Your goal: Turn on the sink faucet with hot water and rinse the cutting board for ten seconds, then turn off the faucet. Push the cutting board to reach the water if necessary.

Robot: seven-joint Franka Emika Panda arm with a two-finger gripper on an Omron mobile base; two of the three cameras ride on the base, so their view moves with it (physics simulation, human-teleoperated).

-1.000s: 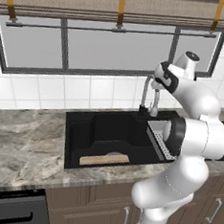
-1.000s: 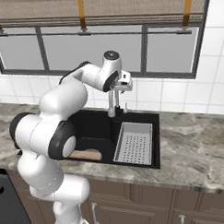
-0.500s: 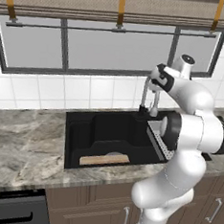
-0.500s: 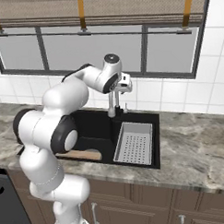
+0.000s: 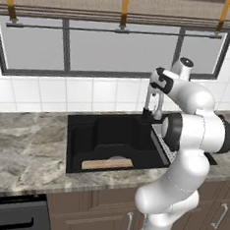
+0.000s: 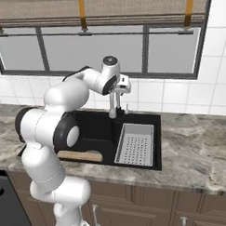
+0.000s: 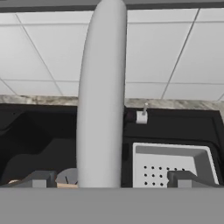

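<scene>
The faucet rises as a thick grey column up the middle of the hand view, between my open gripper fingertips. They stand apart from it on either side. Its small handle sits just right of the spout. In the base views the gripper hangs high by the gooseneck faucet, over the back of the black sink. The tan cutting board lies flat on the sink floor near the front wall. The water is out of view.
A grey perforated drainboard tray fills the sink's right part. Marble counter runs on both sides. White wall tiles and a window stand close behind the faucet.
The hand has shifted slightly toward the faucet spout and stayed open. The cutting board has not moved.
</scene>
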